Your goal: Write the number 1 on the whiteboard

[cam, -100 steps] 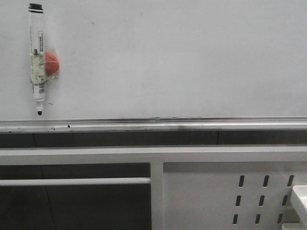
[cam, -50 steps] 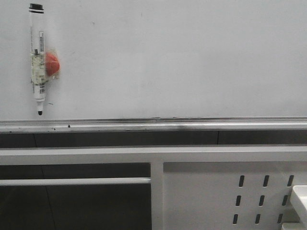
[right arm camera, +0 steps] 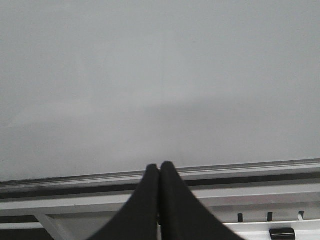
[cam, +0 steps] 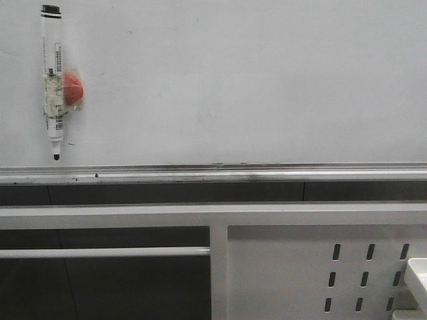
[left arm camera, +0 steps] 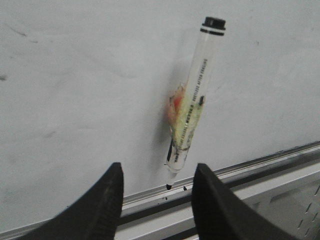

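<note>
A white metal frame [cam: 213,215] with a horizontal bar [cam: 103,253] stood before a dark recess [cam: 107,283]; a white metal panel with slotted holes [cam: 280,273] filled the lower right.

Whiteboard [cam: 253,87]: large, white, glossy, upright; faint smudges, silver rail along lower edge.

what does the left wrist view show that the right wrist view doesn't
Only the left wrist view shows the marker pen stuck on the board with its tip pointing down at the rail, a red-orange piece behind it, and the left gripper with its fingers spread open, empty. Only the right wrist view shows the right gripper with its fingers pressed together, and a white panel with small dark slots below the rail. Both show the whiteboard and the silver rail along its lower edge. No drawn number 1 appears in either.
</note>
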You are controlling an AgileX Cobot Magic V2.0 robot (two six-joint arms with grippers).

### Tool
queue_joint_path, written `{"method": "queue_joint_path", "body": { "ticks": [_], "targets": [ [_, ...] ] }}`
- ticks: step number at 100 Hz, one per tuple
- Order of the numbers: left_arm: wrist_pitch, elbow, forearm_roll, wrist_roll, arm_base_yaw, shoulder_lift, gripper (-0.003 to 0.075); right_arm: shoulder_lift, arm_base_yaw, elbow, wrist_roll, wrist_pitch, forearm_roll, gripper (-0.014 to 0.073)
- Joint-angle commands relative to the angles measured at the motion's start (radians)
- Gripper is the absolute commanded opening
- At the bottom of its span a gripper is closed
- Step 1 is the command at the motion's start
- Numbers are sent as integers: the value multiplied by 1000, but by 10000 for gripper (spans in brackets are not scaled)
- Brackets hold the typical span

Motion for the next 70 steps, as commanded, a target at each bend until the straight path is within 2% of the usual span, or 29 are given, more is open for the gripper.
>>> {"method": "queue_joint_path", "body": {
  "ticks": [1,21,40,55,70],
  "targets": [
    [-186,-11,0,-29,-41,60,297,24,3,-35,-12,-71,3,-59],
    [-422,-11,-27,-34,-118,245,297,24,3,-35,-12,-71,3,-59],
    [-650,-11,-47,-70,-134,432,297,24,3,-35,-12,-71,3,-59],
    [-649,-35,-33,-132,-134,529,297,24,3,-35,-12,-71,3,-59],
    [-649,-70,-47,-132,-134,552,297,27,3,-35,-12,-73,3,-59]
  ]
}}
